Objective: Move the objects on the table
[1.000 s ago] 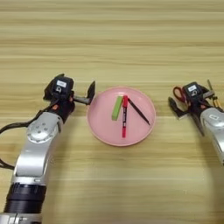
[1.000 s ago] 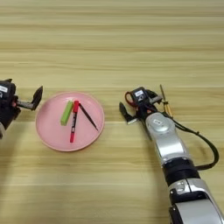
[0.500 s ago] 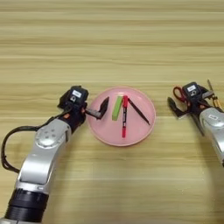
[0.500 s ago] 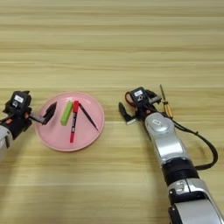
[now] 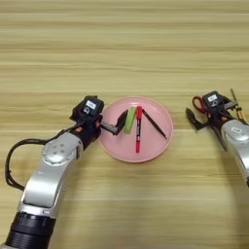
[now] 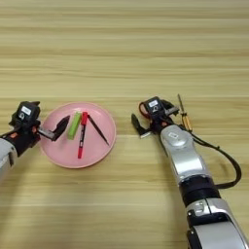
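The left gripper (image 5: pixel 122 122) gapes empty over the plate (image 5: pixel 116 146), beside the bar (image 5: pixel 130 119): light, stiff, best pinched mid-length. The right gripper is open and empty.

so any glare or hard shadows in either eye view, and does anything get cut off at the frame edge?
Left eye view: light is even, no glare on the pink plate, only soft shadows; the right claw sits near the right edge, its arm cut off. Right eye view: same flat light; the left claw reaches over the plate rim, its arm cropped at the left edge.
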